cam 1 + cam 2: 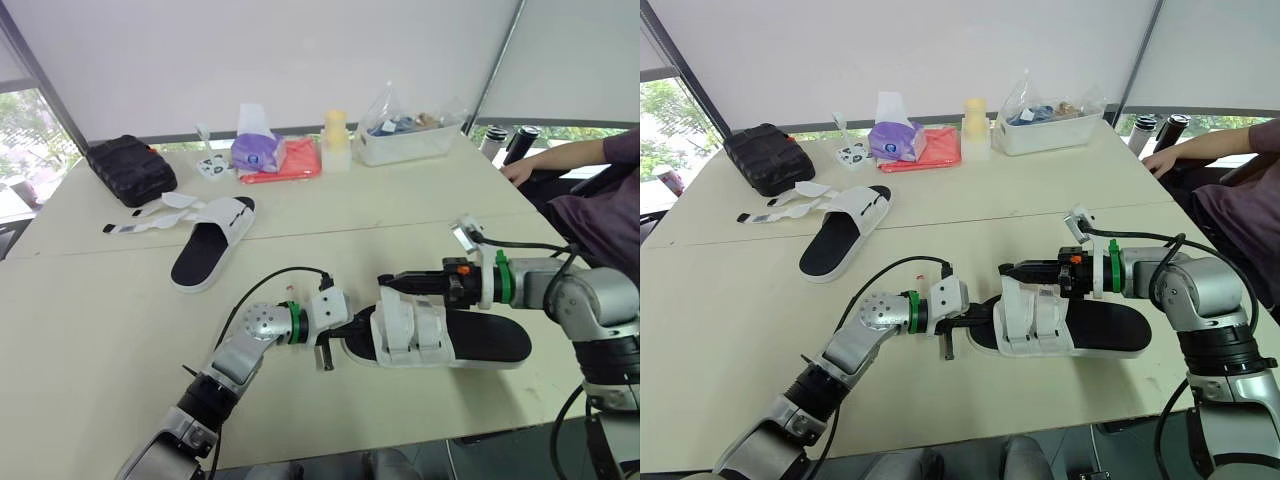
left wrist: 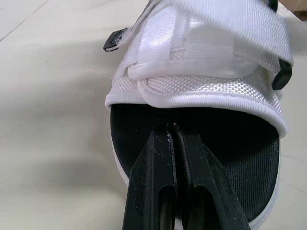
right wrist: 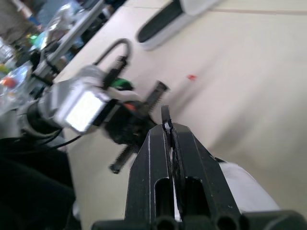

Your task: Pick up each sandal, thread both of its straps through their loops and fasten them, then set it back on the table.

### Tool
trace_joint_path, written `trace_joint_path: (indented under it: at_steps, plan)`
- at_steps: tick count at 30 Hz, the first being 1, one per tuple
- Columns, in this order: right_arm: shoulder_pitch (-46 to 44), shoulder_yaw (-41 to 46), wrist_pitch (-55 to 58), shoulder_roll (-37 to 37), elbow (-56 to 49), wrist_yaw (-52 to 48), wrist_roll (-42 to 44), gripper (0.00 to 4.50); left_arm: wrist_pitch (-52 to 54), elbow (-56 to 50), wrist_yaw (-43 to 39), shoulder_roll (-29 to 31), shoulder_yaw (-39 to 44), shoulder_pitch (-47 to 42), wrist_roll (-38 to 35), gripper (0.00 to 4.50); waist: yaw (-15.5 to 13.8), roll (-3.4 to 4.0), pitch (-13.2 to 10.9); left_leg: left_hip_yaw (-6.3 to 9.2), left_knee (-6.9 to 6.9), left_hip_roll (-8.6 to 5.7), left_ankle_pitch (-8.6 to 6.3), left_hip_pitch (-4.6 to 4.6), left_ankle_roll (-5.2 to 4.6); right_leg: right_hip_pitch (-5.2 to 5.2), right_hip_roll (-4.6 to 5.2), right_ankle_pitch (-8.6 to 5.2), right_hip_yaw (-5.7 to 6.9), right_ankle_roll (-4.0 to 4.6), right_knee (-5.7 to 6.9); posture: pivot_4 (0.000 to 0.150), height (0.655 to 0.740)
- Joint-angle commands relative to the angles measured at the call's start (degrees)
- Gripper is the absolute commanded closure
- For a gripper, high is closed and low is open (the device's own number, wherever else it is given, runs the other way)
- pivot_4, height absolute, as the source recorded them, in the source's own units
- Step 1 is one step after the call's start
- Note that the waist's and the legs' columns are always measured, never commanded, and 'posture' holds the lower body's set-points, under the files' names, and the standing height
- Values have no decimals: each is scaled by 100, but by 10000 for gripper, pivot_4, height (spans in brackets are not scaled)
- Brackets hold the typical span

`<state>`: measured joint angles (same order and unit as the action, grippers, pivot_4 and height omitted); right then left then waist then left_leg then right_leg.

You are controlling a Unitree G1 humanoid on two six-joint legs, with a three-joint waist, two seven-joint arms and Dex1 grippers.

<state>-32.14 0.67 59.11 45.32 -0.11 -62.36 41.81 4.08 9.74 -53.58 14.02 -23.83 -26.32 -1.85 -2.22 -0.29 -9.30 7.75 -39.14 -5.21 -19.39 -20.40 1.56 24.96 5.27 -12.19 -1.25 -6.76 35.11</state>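
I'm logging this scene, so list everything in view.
sandals: 2, white with black footbeds; near sandal between the grippers, far sandal at the table's far left, unfastened
pouch: 1, black, far left corner
tissue pack: 1, purple, far edge
cloth: 1, red, beside tissue pack
bottle: 1, yellowish, right of cloth
bin: 1, white, far right
table: 1, beige
person's arm: 1, far right
left gripper: 1, black, shut, at near sandal's toe
right gripper: 1, black, shut on near sandal

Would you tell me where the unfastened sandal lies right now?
In the head views, the unfastened sandal lies on the robot's left, near the black case.
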Motion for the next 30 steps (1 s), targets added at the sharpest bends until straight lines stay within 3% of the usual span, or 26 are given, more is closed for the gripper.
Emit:
trace_joint_path:
  at_steps: [1, 8, 13, 16, 23, 30]
  plan:
    - [-60, 90, -249, -33, 195, 127, -205, 44544, 35, 87, -9, 42, -87, 51, 110, 43761, 3, 0, 0, 0, 0, 0, 0, 0, 0, 0, 0, 0, 0, 0, 0, 1500, 7400]
    - [67, -576, -706, 12, 358, 317, -1074, 44544, 47, 57, 18, 52, -84, 69, 122, 43761, 6, 0, 1, -2, 0, 0, 0, 3, 0, -2, -1, 0, -1, 0, 1, 1500, 7400]
    - [216, -587, -1118, 0, 221, 192, -1224, 44544, 47, 64, 20, 57, -76, 70, 119, 43761, 10, 0, 1, -1, 0, 1, 0, 9, 1, -7, -2, 0, -1, 0, 1, 1500, 7400]
    - [234, -521, -1288, 1, 213, 154, -1245, 36131, 52, 77, 16, 48, -78, 49, 117, 43761, 7, 0, 1, -1, 0, 1, 1, 10, 1, -8, -3, 0, 0, 0, 2, 1500, 7400]
    - [113, 141, -1342, 3, 298, 415, -1112, 362, 8, 109, -11, 62, -64, 38, 111, 43761, 4, 0, 1, -1, 0, 1, 1, 6, 2, -6, -3, 0, -1, 0, 1, 1500, 7400]
    - [553, 1374, -95, 390, -106, 555, -188, 362, 101, -227, -75, 339, 347, 68, -191, 43761, 4, 0, 1, 1, 1, 3, 1, 4, 1, -3, -4, 0, -1, 1, 1, 1500, 7400]
